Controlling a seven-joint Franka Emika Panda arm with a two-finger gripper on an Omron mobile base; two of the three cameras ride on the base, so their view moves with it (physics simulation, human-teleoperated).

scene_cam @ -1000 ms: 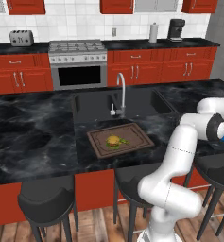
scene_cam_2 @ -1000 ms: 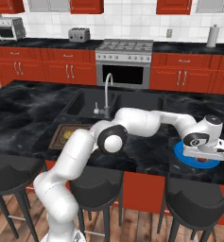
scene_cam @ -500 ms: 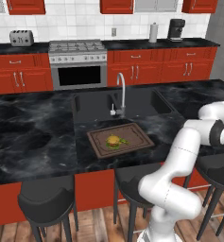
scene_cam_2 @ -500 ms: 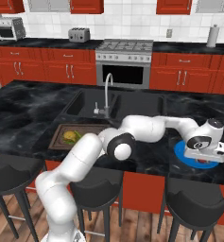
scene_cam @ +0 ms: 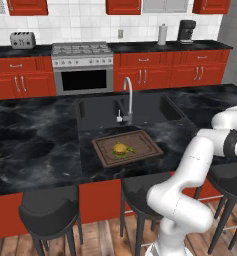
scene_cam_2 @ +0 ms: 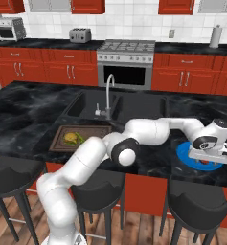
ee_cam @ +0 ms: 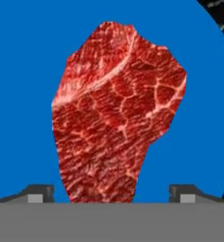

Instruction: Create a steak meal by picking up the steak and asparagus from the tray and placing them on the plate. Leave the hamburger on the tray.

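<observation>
Fingers (ee_cam: 111, 194) newly spread, one steak (ee_cam: 116, 113) on one plate (ee_cam: 28, 56); one hamburger (scene_cam: 120, 149) on tray (scene_cam: 145, 142)

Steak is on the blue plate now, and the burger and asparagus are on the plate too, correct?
Not quite. The steak is on the plate, but the left base view shows the burger and asparagus on the tray.

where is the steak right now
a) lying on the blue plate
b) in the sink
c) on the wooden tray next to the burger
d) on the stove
a: the hand view shows the steak lying on the blue plate, with the finger tips standing wide apart on either side of it; the tray holds the hamburger and the asparagus.
</observation>
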